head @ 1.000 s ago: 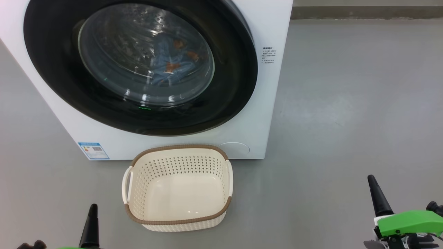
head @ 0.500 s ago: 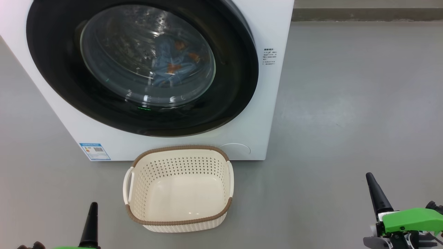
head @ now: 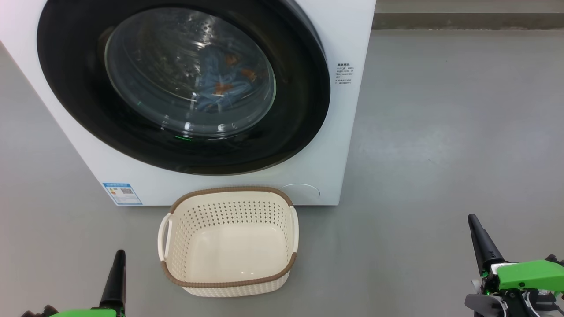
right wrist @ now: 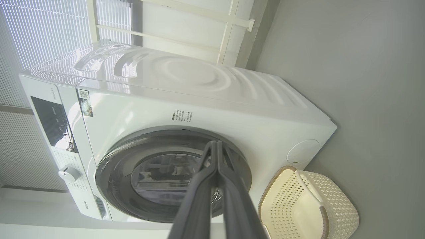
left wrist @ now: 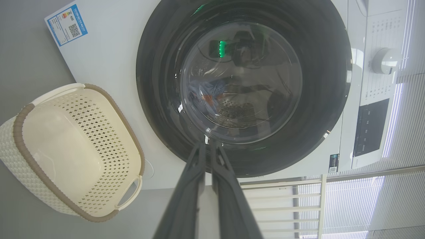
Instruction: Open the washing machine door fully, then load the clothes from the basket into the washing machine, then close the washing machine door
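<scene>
A: How far along is the task judged to be?

B: Nearly finished, it would seem. The washing machine door (head: 183,88) is seen shut against the white front of the washing machine (head: 348,132). The clothes (head: 224,86) (light blue fabric with orange-brown prints) are made out through the glass bowl, lying inside the drum.

A: And the basket?

B: The basket (head: 233,215) is set on the grey floor (head: 440,132) just in front of the machine, below the door. Nothing is seen in it, and its bare cream bottom is exposed.

A: What is to be said of the claws?

B: The left claw (head: 120,254) is held low, left of the basket and apart from it, its two dark fingers pressed together with nothing between them. The right claw (head: 473,219) is held well off to the right over bare floor, likewise closed on nothing. In both wrist views the fingers are seen to meet at the tips, pointed toward the door but clear of it.

A: So what is left?

B: Opening, loading and closing are all judged done. Whether the latch is fully caught cannot be told, and a cream-beige piece is not made out through the glass.
</scene>
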Robot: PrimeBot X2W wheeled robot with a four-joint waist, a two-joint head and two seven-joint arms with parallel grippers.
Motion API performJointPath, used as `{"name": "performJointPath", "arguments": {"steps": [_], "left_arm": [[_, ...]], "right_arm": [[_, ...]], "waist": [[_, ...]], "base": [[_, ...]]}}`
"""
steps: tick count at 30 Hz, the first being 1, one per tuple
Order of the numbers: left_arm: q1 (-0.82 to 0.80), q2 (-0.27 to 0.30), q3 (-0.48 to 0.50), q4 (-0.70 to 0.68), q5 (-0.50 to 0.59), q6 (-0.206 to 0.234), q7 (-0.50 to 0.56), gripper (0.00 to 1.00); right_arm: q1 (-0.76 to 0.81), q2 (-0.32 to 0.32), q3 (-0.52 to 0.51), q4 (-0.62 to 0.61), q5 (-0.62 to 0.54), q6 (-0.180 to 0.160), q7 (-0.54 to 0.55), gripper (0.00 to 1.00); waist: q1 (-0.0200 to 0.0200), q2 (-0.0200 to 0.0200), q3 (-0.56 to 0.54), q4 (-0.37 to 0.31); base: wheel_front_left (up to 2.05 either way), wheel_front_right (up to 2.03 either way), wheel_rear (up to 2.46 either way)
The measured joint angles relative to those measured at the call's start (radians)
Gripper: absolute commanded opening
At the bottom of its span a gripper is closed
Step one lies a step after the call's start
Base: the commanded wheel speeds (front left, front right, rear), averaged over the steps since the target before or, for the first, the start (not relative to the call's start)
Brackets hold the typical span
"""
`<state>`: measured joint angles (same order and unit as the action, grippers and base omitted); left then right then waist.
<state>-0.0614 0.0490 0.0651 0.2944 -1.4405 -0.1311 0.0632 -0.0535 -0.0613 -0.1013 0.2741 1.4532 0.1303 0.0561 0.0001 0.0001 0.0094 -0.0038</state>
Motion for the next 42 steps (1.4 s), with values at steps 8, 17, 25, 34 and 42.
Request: {"name": "performJointPath", "arguments": {"steps": [8, 17, 25, 34, 42], "left_arm": [[0.000, -0.004, 0.007, -0.008, -0.082, 0.000, 0.024, 0.00], [-0.002, -0.007, 0.014, -0.017, -0.159, 0.000, 0.044, 0.00], [-0.003, -0.007, 0.015, -0.017, -0.159, 0.000, 0.044, 0.00], [-0.003, -0.007, 0.015, -0.017, -0.159, 0.000, 0.044, 0.00], [-0.003, -0.007, 0.015, -0.017, -0.159, 0.000, 0.044, 0.00]], "right_arm": [[-0.002, 0.003, -0.006, -0.001, 0.068, -0.001, 0.022, 0.00], [-0.002, 0.011, -0.026, -0.001, 0.158, -0.001, 0.042, 0.00], [-0.002, 0.017, -0.027, -0.001, 0.159, -0.001, 0.044, 0.00], [-0.002, 0.018, -0.028, -0.001, 0.159, -0.001, 0.049, 0.00], [-0.002, 0.018, -0.028, -0.001, 0.159, -0.001, 0.049, 0.00]], "waist": [[0.0000, -0.0001, -0.003, 0.002], [0.0000, 0.0000, -0.006, 0.004], [0.0000, 0.0000, -0.006, 0.004], [0.0000, -0.0001, -0.006, 0.004], [0.0000, 0.0000, -0.006, 0.004]], "base": [[0.00, 0.00, 0.00], [0.00, 0.00, 0.00], [0.00, 0.00, 0.00], [0.00, 0.00, 0.00], [0.00, 0.00, 0.00]]}}
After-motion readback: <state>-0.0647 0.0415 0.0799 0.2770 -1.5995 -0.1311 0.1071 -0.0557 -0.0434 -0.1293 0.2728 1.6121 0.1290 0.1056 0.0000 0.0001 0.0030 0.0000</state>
